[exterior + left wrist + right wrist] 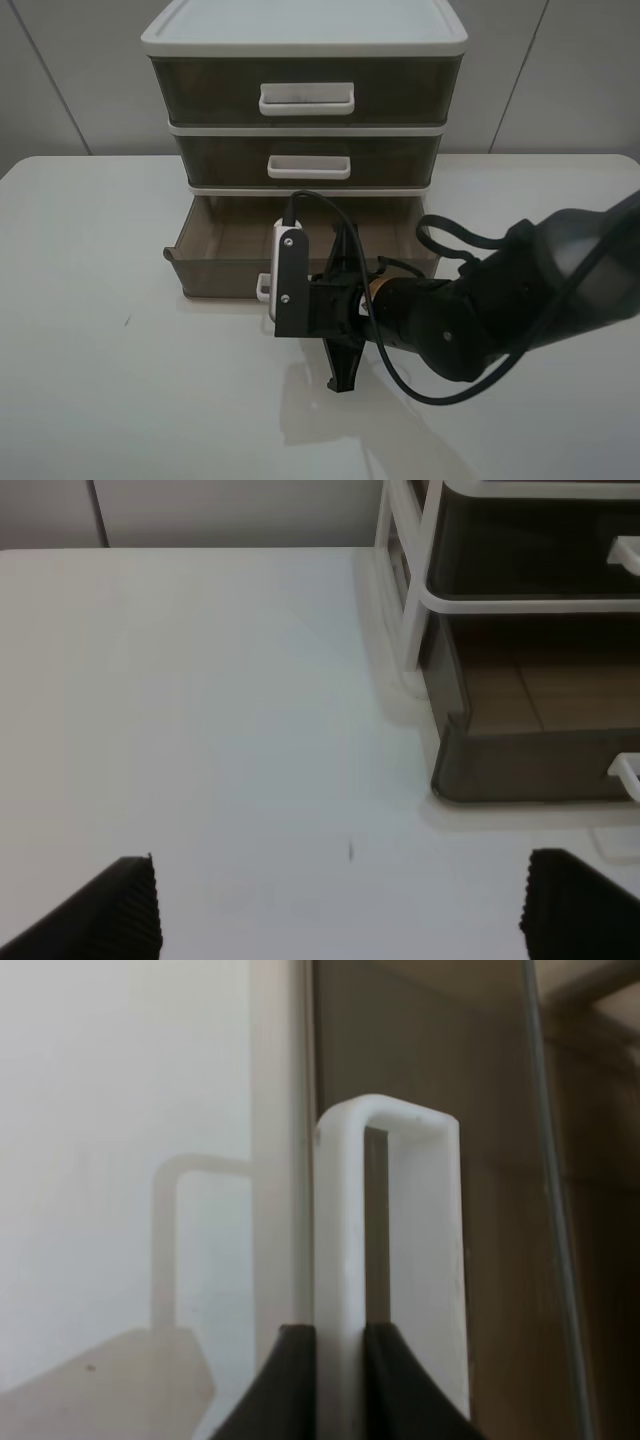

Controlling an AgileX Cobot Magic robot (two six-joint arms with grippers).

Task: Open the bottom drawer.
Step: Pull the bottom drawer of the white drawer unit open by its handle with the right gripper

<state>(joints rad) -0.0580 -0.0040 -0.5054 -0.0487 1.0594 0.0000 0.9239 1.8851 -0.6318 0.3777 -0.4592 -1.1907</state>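
The bottom drawer [215, 272] is smoky-brown and translucent, and it stands pulled partway out of the three-tier unit [300, 35]; its inside looks empty. My right gripper [285, 295] reaches to its front, partly hidden behind the wrist camera mount. In the right wrist view the gripper [340, 1380] is shut on the drawer's small white loop handle [345, 1250]. The left wrist view shows the drawer [520, 765] at the side, and my left gripper [345, 910] is open and empty over the table, well apart from the drawer.
The middle drawer [305, 160] and top drawer [305, 92] are closed, each with a white handle. The unit stands at the back of a white table [100, 350]. My right arm [480, 310] and its cable lie across the table's right front.
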